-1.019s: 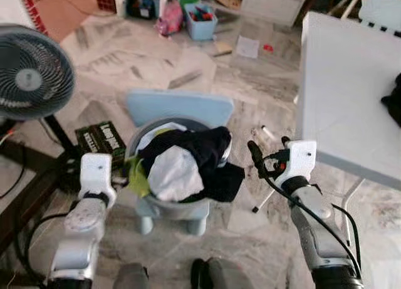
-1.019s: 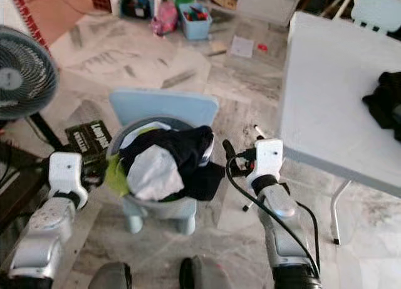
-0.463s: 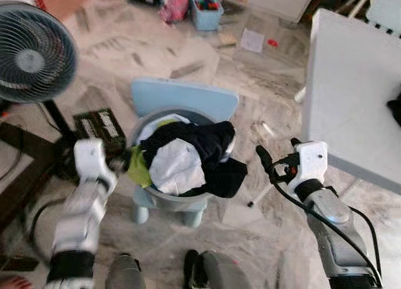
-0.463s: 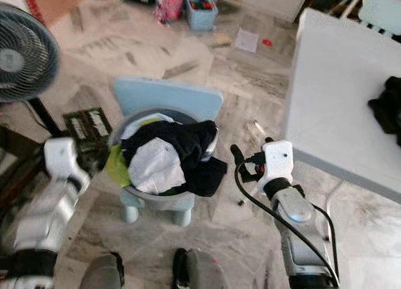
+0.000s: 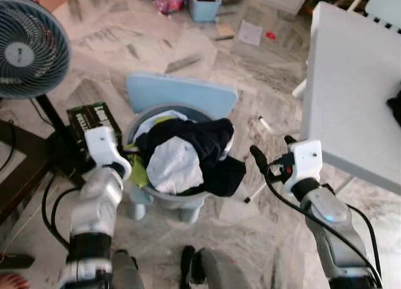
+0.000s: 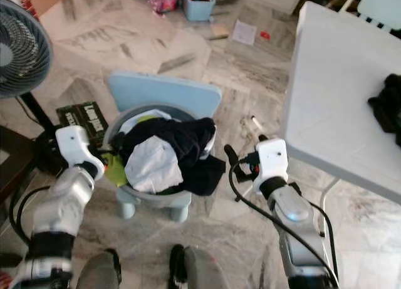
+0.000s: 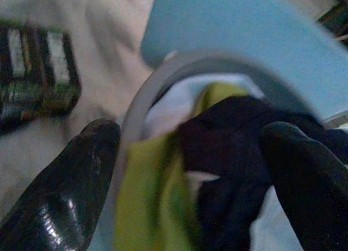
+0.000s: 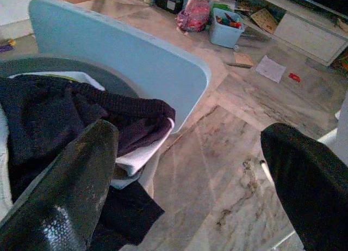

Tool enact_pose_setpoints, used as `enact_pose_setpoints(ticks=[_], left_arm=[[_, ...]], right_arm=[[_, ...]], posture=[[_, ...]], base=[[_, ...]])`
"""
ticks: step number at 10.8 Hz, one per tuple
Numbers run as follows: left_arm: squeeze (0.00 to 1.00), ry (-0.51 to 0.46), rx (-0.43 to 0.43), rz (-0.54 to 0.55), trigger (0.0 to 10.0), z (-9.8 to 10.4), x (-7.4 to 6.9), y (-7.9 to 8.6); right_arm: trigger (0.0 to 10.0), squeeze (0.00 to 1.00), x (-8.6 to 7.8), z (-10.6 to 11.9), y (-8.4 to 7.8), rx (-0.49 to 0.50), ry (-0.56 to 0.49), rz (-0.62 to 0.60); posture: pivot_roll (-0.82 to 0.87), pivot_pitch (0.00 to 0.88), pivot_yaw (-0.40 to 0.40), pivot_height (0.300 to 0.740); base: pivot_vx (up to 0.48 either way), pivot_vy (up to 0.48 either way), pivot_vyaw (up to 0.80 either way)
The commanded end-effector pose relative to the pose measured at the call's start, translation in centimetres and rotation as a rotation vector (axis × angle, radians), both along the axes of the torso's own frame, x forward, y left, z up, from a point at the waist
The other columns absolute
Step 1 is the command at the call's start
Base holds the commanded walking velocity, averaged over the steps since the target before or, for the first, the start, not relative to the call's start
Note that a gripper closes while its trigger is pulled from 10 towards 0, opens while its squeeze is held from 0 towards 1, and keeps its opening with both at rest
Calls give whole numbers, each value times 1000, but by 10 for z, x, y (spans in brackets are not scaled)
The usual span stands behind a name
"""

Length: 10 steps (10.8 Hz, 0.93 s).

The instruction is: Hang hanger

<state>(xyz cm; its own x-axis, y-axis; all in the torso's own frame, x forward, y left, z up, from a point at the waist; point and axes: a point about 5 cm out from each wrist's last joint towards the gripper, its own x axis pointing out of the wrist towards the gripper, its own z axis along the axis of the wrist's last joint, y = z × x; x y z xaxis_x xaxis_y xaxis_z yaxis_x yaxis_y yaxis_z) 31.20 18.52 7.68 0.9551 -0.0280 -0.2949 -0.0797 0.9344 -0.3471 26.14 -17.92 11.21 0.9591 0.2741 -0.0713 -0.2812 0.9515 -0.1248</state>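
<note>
Flanking grippers [image 5: 128, 156] [image 5: 270, 157], heaped laundry basket [image 5: 150, 195]

Grey laundry basket [image 5: 168, 200] upright on a pale blue chair [image 5: 182, 92], heaped with dark, white and yellow-green clothes [image 5: 195, 145]

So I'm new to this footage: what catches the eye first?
A grey basket heaped with dark, white and lime-green clothes sits on a small pale blue chair, front and centre. The left gripper and right gripper flank it, both open.
</note>
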Motion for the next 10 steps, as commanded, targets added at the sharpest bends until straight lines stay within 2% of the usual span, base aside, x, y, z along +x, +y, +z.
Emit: enact_pose_setpoints(ticks=[1, 2, 3, 5, 7, 8, 10], left_arm=[[0, 38, -29, 0, 10000, -8, -1, -4], [0, 19, -78, 30, 10000, -4, 6, -3], [0, 23, -86, 28, 10000, -2, 12, -5], [0, -1, -122, -20, 10000, 6, 25, -20], [0, 25, -136, -40, 10000, 5, 29, -28], [0, 76, -186, -32, 10000, -3, 28, -32], [0, 93, -227, -18, 10000, -7, 30, -31]], right_arm=[[10000, 0, -4, 2, -5, -26, -1, -2], [10000, 0, -7, 3, -9, -39, 1, 2], [10000, 0, -9, 4, -11, -48, 2, 0], [10000, 0, -14, 7, -12, -73, 3, 16], [10000, 0, -16, 7, -12, -82, 10, 26], [10000, 0, -15, 9, -11, -93, 4, 37], [10000, 0, -16, 10, -15, -105, 7, 31]], posture=[[-109, 213, -212, 740], [-126, 210, -218, 740], [-138, 210, -221, 740], [-164, 212, -235, 740], [-169, 216, -240, 740], [-178, 219, -243, 740], [-186, 220, -246, 740]], base=[[0, 0, 0], [0, 0, 0], [0, 0, 0], [0, 0, 0], [0, 0, 0], [0, 0, 0], [0, 0, 0]])
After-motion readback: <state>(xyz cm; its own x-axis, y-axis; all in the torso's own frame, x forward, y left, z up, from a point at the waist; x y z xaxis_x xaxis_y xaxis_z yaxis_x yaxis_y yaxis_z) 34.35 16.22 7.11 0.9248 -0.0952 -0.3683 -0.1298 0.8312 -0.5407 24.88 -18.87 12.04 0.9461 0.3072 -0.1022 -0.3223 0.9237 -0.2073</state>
